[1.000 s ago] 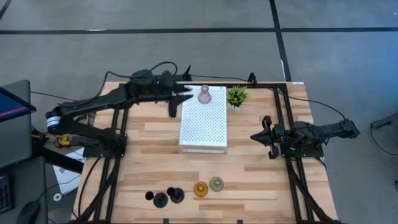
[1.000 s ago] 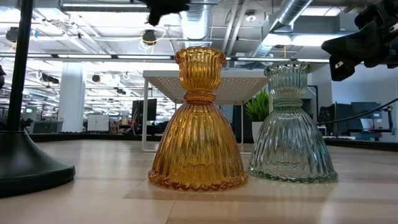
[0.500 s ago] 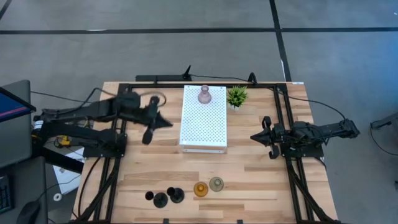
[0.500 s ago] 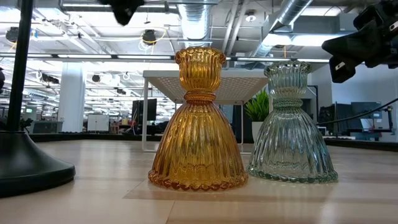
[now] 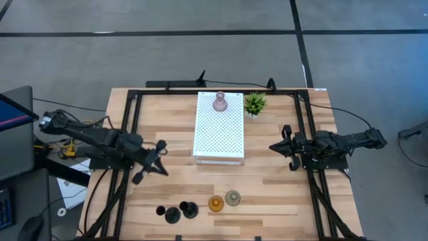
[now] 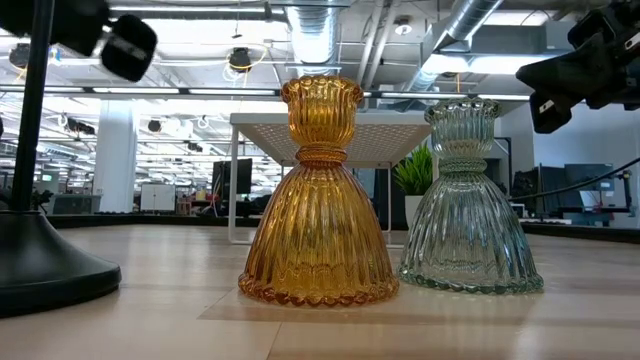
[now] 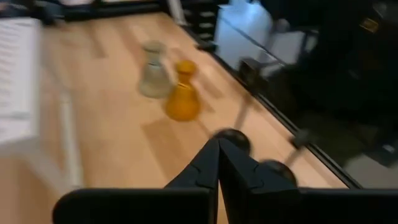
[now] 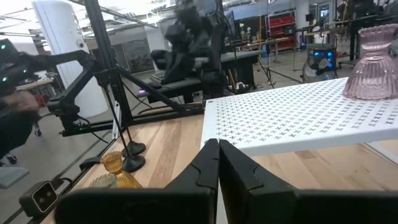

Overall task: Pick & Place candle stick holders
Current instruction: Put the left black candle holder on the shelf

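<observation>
Overhead, table-level, two wrist views.

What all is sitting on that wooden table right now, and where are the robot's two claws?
Pink glass holder: one, on the far end of the white shelf.
White perforated shelf: one, table centre.
Potted plant: one, green, beside the shelf's far end.
Amber glass holder: one, near edge.
Grey-green glass holder: one, beside the amber one.
Black holders: two, near edge, left of the amber one.
Wooden table: one, light planks.
Left gripper: shut, empty, over the table's left side.
Right gripper: shut, empty, at the right side.
</observation>
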Robot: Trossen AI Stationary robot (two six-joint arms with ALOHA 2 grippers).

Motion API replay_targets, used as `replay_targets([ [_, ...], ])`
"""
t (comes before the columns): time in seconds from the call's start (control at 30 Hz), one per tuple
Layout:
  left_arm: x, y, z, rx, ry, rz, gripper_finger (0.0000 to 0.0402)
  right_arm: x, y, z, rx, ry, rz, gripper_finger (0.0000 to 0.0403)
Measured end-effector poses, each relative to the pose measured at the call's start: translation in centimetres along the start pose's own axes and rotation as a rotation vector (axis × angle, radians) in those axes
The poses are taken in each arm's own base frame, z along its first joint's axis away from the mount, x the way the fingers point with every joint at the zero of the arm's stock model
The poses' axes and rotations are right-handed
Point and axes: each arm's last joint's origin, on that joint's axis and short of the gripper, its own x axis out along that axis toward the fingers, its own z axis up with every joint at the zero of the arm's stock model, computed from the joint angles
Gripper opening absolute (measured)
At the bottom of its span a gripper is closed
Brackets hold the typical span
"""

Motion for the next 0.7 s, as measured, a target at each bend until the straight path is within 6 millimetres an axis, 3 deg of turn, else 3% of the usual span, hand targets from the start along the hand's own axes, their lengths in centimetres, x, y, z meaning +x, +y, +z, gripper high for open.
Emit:
replay_targets([
  [0.27,2.2,-2.0,-4.4,0.061,-0.062,-0.207,0.0008,0.0,0.0,0.0,0.001,-0.005,-0.012,0.0000],
  [0.5,2.9,-2.4,-6.2,0.241,-0.203,-0.218,0.0005,0.0,0.0,0.0,0.001,-0.006,-0.012,0.0000],
  [0.7,3.6,-2.4,-7.4,0.245,-0.172,-0.208,0.0008,0.0,0.0,0.0,0.001,-0.006,-0.012,0.0000],
])
